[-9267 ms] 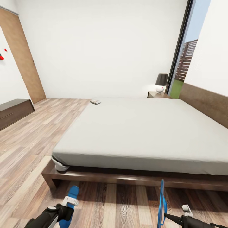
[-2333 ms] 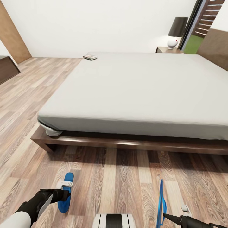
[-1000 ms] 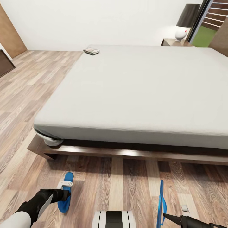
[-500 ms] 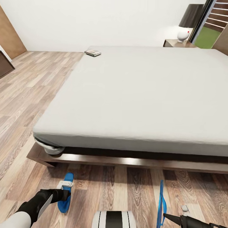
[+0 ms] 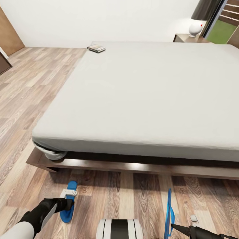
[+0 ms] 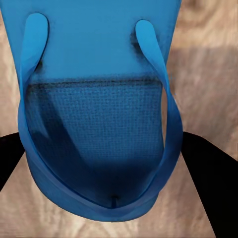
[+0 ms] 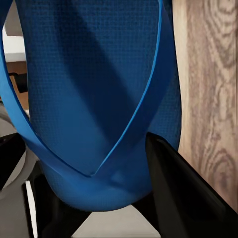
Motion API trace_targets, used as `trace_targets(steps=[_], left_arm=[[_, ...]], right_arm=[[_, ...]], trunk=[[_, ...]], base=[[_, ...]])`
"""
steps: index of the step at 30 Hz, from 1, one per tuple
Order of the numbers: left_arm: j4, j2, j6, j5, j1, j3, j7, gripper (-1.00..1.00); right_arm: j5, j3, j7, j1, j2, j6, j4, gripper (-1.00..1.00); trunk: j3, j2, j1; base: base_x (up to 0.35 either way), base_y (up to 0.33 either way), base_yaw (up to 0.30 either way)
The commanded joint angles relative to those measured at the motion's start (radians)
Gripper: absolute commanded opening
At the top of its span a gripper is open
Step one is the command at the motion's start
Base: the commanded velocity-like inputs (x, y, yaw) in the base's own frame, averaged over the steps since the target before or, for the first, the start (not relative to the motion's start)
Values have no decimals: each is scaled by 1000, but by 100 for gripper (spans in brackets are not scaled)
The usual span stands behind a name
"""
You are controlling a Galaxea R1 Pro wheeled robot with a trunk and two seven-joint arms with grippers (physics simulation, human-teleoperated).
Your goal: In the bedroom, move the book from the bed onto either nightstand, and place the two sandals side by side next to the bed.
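Note:
The bed (image 5: 146, 89), a pale grey mattress on a low dark frame, lies straight ahead. The book (image 5: 96, 48) rests on its far left corner. A nightstand (image 5: 189, 38) stands at the far right beside the bed. My left gripper (image 5: 69, 203) is shut on one blue sandal (image 5: 71, 186), held flat over the floor near the bed's front left corner; the left wrist view shows this sandal (image 6: 94, 114) between the black fingers (image 6: 208, 168). My right gripper (image 5: 172, 226) is shut on the other sandal (image 5: 169, 207), held on edge; it appears close up as the sandal (image 7: 94, 99).
A lamp (image 5: 199, 16) with a dark shade stands on the nightstand. A wooden door (image 5: 9, 36) and a dark bench end (image 5: 3, 64) are at the far left. Wood-plank floor (image 5: 33, 89) stretches left of the bed and in front of it. My trunk (image 5: 119, 229) shows at the bottom.
The whole view has drawn closer to the bed and tilted down, so the camera moved. Both grippers keep their sandals; earliest on, the left sandal hung lower in the picture.

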Motion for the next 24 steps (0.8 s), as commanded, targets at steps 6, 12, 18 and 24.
trace_targets(steps=[6,12,18,24], left_arm=[[-2,0,7,11,0,-6,12,-100],[-2,0,7,11,0,-6,13,-100],[-2,0,2,11,0,-7,13,-100],[-2,0,2,11,0,-7,13,-100]], right_arm=[[-9,7,3,-1,0,8,3,-100],[-9,7,3,-1,0,8,3,-100],[-9,7,3,-1,0,8,3,-100],[-9,7,3,-1,0,8,3,-100]], trunk=[[-24,-2,2],[-43,-3,5],[-43,-3,5],[-51,-3,6]], base=[[0,0,0],[0,0,0],[0,0,0],[0,0,0]])
